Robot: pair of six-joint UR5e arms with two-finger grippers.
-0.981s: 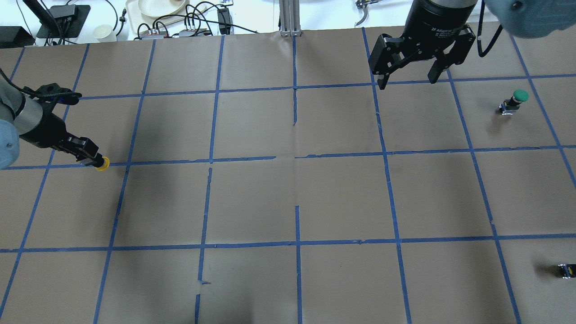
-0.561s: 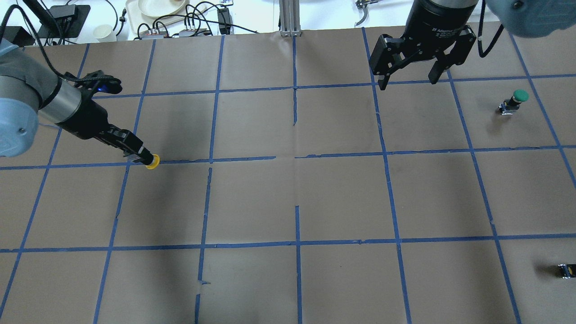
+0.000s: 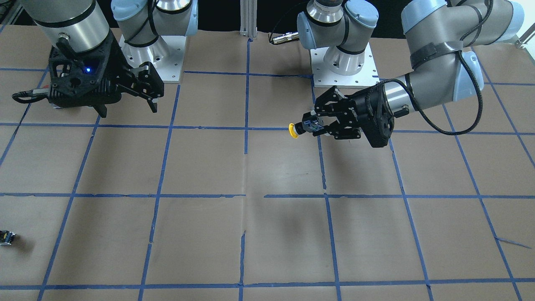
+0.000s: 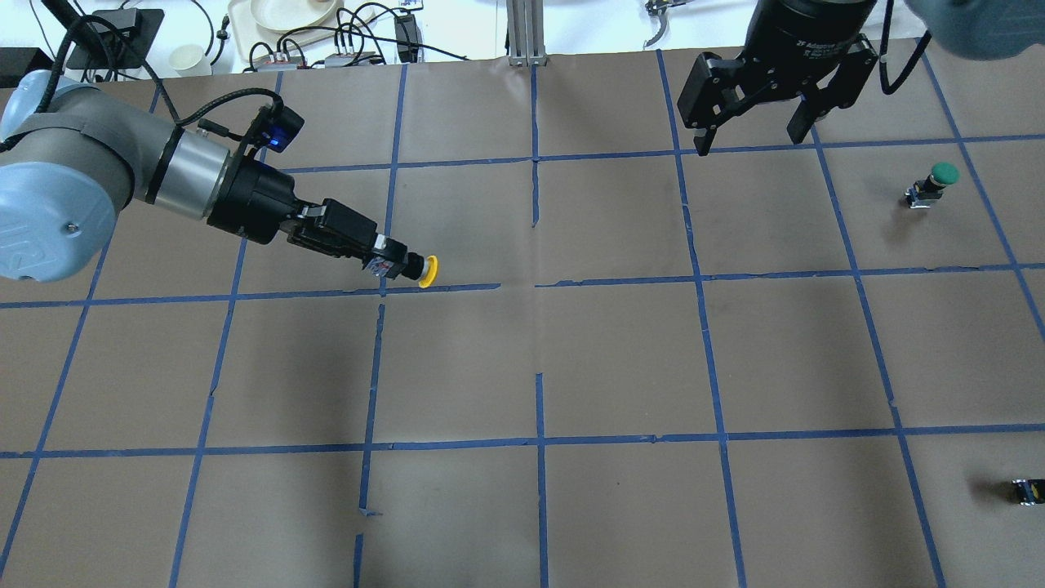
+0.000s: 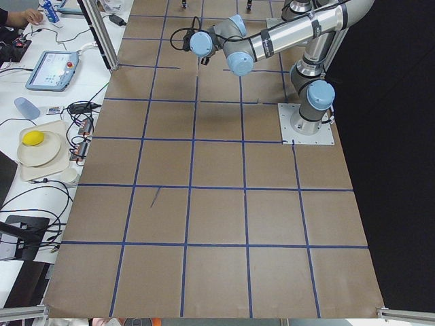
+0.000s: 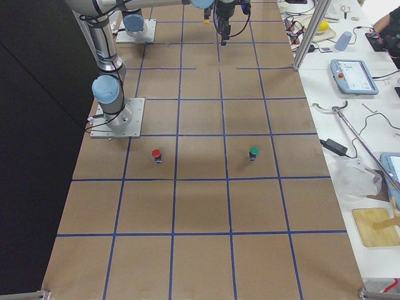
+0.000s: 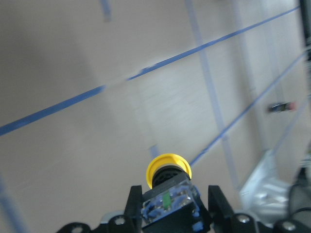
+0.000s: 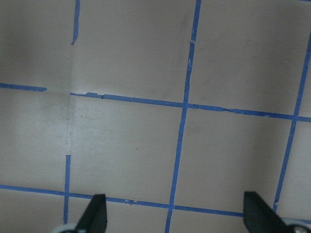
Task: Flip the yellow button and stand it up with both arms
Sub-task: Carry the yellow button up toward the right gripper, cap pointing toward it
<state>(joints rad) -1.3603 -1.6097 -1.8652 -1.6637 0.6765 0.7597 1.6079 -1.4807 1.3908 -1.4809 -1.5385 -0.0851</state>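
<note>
My left gripper (image 4: 384, 263) is shut on the yellow button (image 4: 426, 272) by its black-and-grey body, holding it above the table with the cap pointing sideways toward the middle. The same grip shows in the front-facing view, gripper (image 3: 311, 126) and button (image 3: 294, 130), and in the left wrist view, where the button (image 7: 168, 171) sits between the fingers. My right gripper (image 4: 755, 135) is open and empty, hanging high over the far right part of the table; it also shows in the front-facing view (image 3: 127, 104). In the right wrist view its fingertips (image 8: 97, 211) stand wide apart over bare paper.
A green-capped button (image 4: 935, 183) stands at the right, also in the right side view (image 6: 253, 152). A red-capped button (image 6: 156, 154) stands near the right arm's base. Its small black body shows at the near right edge. Cables and dishes lie beyond the far edge.
My left arm has carried the yellow button from the table's left edge toward the middle. My right gripper has shifted slightly right and away, still open.
</note>
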